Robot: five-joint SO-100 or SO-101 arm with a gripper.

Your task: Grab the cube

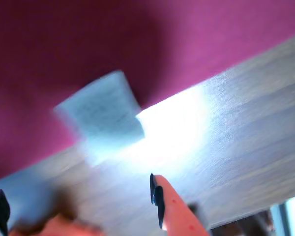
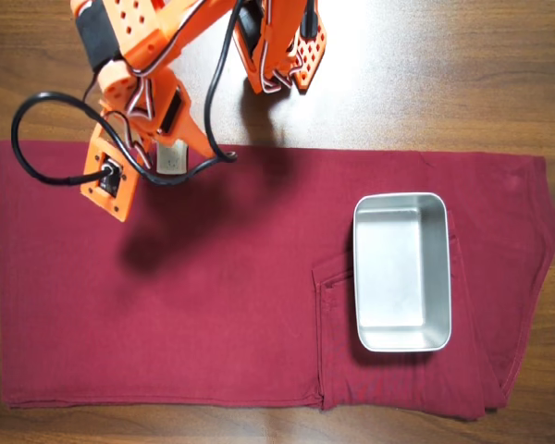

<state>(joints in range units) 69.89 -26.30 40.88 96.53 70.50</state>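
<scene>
You were in approach step: orange two-finger pincer (image 1: 78, 199) spread open, empty, tips at lower edge of wrist view. Small pale beige-grey matte cube (image 1: 102, 112) sat upper left of centre, on edge of dark red cloth (image 1: 64, 44) meeting wooden table (image 1: 246, 128). Overhead view: cube (image 2: 170, 158) upper left, under arm. Next, judged: advance fingers to straddle cube, then close.

The cube (image 2: 170, 158) sits at the cloth's (image 2: 213, 305) top edge in the overhead view, boxed in by the gripper (image 2: 163, 141) and its cable (image 2: 65, 176). The tray (image 2: 402, 342) lies well apart to the right. Between them the cloth is bare. In the wrist view, open fingers (image 1: 162, 196) flank bare wood (image 1: 236, 128) short of the cube (image 1: 102, 110).
</scene>
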